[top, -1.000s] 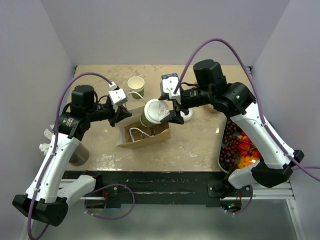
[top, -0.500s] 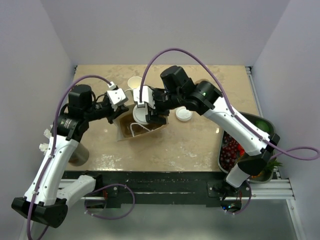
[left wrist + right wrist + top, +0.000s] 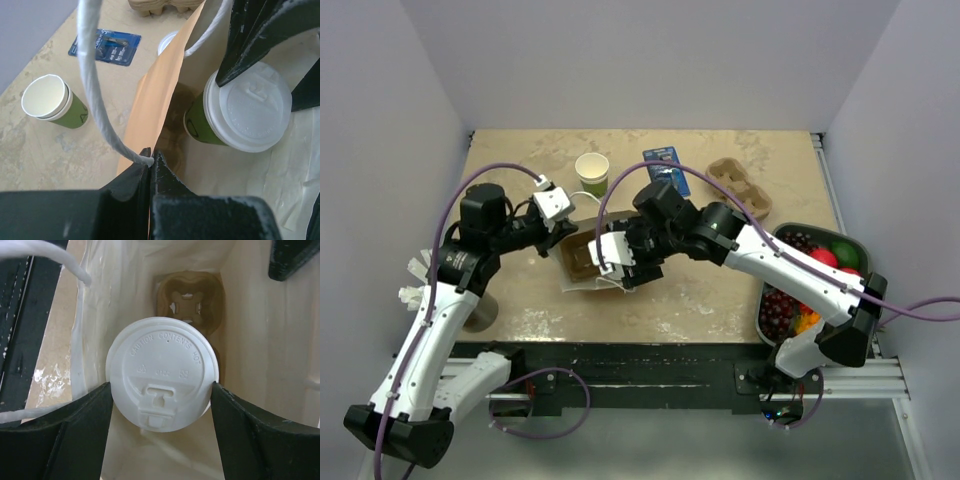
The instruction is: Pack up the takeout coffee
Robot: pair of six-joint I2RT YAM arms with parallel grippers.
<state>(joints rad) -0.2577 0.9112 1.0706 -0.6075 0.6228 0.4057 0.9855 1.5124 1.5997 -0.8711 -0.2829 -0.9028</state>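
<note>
The takeout coffee (image 3: pixel 162 377), a green cup with a white lid (image 3: pixel 248 112), hangs inside the open brown paper bag (image 3: pixel 578 262). My right gripper (image 3: pixel 161 385) is shut on it, one black finger on each side of the lid. Below the cup, a cardboard cup holder (image 3: pixel 189 300) lies on the bag's bottom. In the top view my right gripper (image 3: pixel 625 265) reaches into the bag mouth and hides the cup. My left gripper (image 3: pixel 151 157) is shut on the bag's rim where the white rope handle (image 3: pixel 95 85) is attached, at the bag's left side (image 3: pixel 563 228).
An unlidded green cup (image 3: pixel 592 172) stands behind the bag, with a blue packet (image 3: pixel 662 163) and a cardboard cup carrier (image 3: pixel 740 185) farther right. A loose white lid (image 3: pixel 167 44) lies beyond the bag. A tray of fruit (image 3: pixel 810 290) is at the right edge, a grey cup (image 3: pixel 475 310) at the left.
My right arm has carried the lidded cup left and down from above the table into the bag. My left gripper kept its hold on the bag's rim, and the bag now stands open.
</note>
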